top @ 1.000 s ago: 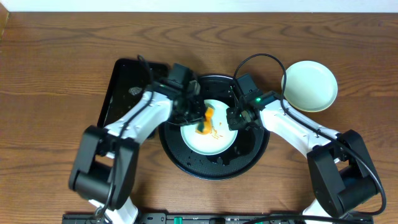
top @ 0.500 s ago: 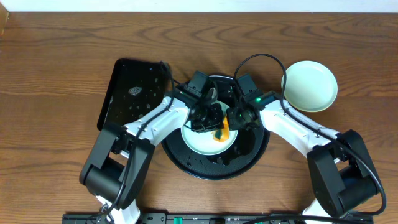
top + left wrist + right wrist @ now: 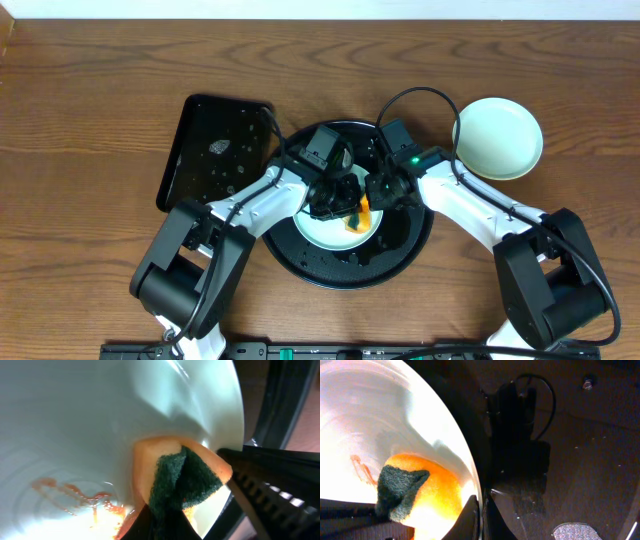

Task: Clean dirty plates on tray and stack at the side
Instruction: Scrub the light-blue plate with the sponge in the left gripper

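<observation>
A pale mint-blue plate (image 3: 325, 228) lies in the round black tray (image 3: 300, 262). My left gripper (image 3: 350, 212) is shut on an orange sponge with a green scrub side (image 3: 357, 215) and presses it on the plate's right side. The sponge (image 3: 185, 477) sits by the rim, with orange sauce smears (image 3: 75, 495) to its left. My right gripper (image 3: 380, 195) is shut on the plate's right rim (image 3: 476, 495); the sponge (image 3: 417, 487) lies just inside it. A second pale plate (image 3: 498, 137) sits on the table at the right.
A rectangular black tray (image 3: 215, 150) with wet specks and a small grey blob lies left of the round tray. The round tray's floor (image 3: 580, 460) is wet and speckled. Wooden table all around.
My left gripper has swept the sponge from the plate's middle top across to its right side. The right gripper has kept its hold on the rim.
</observation>
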Robot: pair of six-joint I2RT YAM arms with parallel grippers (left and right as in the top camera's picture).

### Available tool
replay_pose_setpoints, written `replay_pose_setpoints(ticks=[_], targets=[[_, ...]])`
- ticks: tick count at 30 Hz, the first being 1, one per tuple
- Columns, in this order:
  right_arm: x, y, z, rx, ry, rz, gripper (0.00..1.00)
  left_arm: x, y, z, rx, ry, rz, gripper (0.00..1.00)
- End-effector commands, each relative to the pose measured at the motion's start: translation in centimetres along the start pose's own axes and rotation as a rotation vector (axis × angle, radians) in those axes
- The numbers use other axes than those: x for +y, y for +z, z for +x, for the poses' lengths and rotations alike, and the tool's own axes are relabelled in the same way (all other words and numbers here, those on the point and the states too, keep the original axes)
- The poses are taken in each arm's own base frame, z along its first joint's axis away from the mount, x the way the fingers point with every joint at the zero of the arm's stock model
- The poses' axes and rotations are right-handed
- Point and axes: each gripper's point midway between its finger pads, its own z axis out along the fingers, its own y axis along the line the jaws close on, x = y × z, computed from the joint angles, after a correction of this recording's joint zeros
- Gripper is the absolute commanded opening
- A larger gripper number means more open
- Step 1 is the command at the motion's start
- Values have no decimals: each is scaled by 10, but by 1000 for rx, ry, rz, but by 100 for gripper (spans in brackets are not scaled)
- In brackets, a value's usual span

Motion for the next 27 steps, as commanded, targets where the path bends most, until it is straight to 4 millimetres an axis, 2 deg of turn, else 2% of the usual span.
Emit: replay_pose_setpoints(ticks=[1,7,12,19,21,24,27], targets=[[3,-5,-3,-21,-24,4,1,33,7,3,-29,-45,-120,7],[2,-5,-2,-14,-24,7,1,78,-7,-21,-168,-7,-345,7],[1,-5,1,-5,-23,11,1,95,-20,-42,-219,-28,-366,8],[1,-5,1,-5,-24,11,1,111,-35,-56,-245,-63,-369,7],[1,-5,1,-5,-23,11,1,105,-40,-57,-240,-35,-335,7],[1,-5,1,-4,-24,11,1,67,-53,-55,-222,74,-191,7],[1,-5,1,-5,-24,10,8,34,-80,-53,-267,146,-93,7]])
